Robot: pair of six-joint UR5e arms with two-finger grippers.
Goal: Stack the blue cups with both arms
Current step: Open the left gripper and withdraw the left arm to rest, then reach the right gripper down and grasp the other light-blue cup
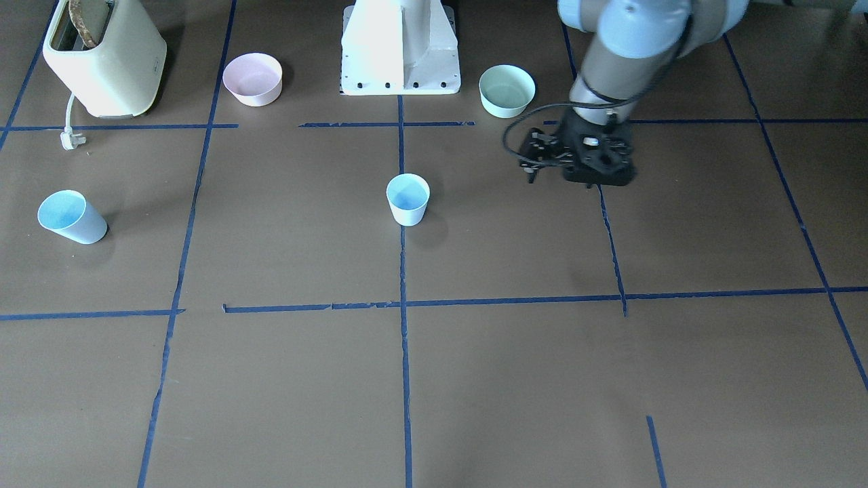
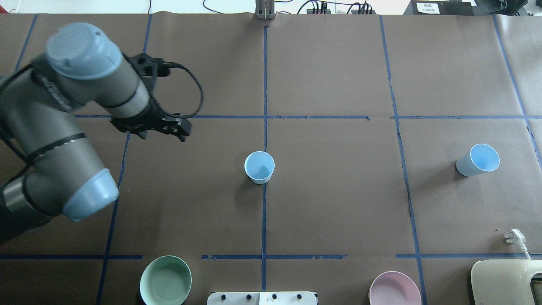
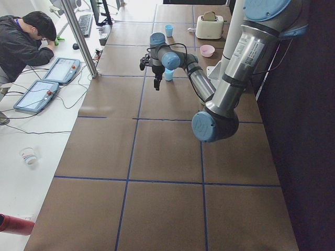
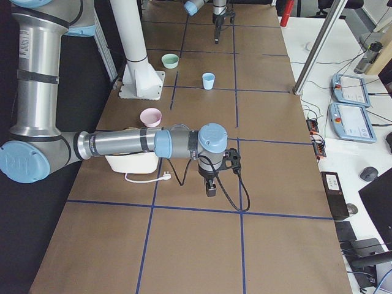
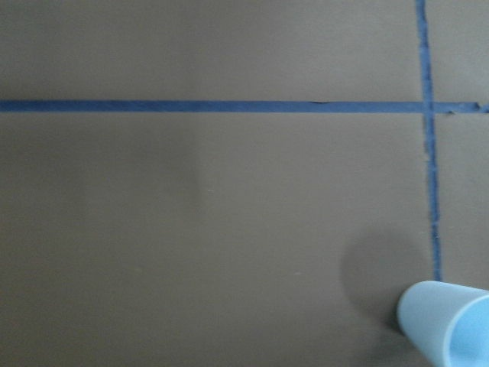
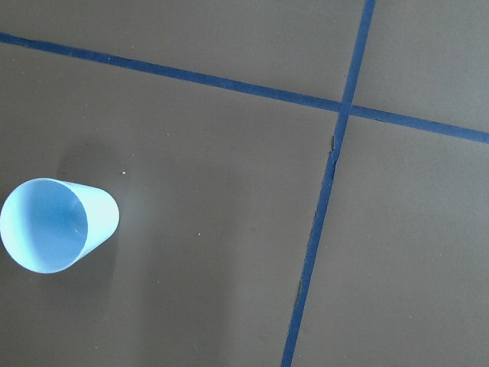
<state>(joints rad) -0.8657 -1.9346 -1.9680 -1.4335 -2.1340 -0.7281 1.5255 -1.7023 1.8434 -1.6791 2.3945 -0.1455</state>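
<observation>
Brown worktop, left arm at upper left of overhead view; left end effector holds nothing, it is fully open. Right end effector lower centre in right-side view, opening can't tell. Centre blue cup sits mid-frame, second blue cup far right, both standing free.

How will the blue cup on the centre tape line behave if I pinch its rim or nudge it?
The centre cup looks empty and thin-walled, so it is probably light and might flex under a hard pinch. It narrows to a small base, so a nudge near the rim likely tips it. Tipped, its taper would probably roll it in an arc.
</observation>
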